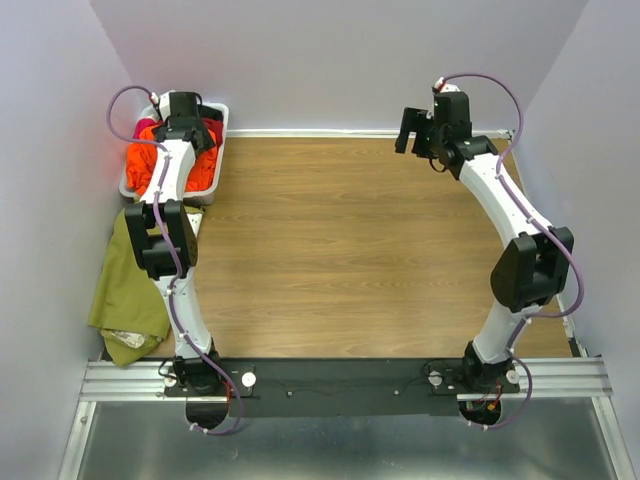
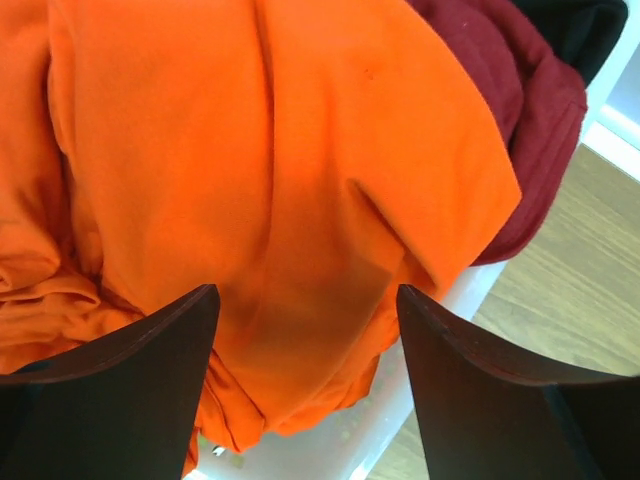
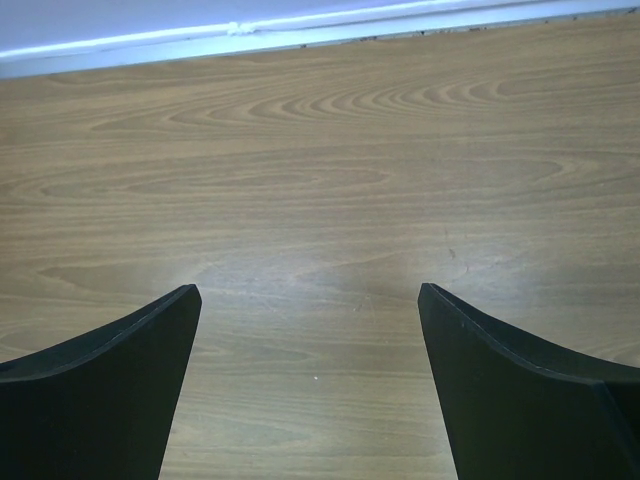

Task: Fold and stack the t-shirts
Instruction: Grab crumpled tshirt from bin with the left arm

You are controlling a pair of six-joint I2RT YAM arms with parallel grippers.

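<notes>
Over the far-left corner of a wooden table [image 1: 350, 240], the left gripper [image 2: 305, 295] hangs with its 2 dark fingers spread wide, just above a bright orange t-shirt [image 2: 300, 150]. Nothing is clamped between them. The orange t-shirt lies crumpled in a white plastic basket [image 1: 222, 125] that sits against the back wall, and in the wrist view its cloth stays inside the basket's rim. A dark red t-shirt [image 2: 530, 130] is bunched beside it in the same basket, partly tucked under the orange cloth.

A 3rd garment, an olive green t-shirt [image 1: 125, 290], lies outside the basket along the table's left edge. It is rumpled, partly hidden beneath the left arm [image 1: 170, 250] and lies against the left wall. A pale patch shows at its near end, too small to make out.

At the far-right side the right arm [image 1: 520, 260] reaches toward the back wall. The right gripper [image 3: 307, 291] is likewise fully spread and holds nothing, and below it is only bare wood grain, with a white strip [image 3: 300, 35] running along the foot of the wall. The 2 grippers are well apart, at opposite sides of the table.
</notes>
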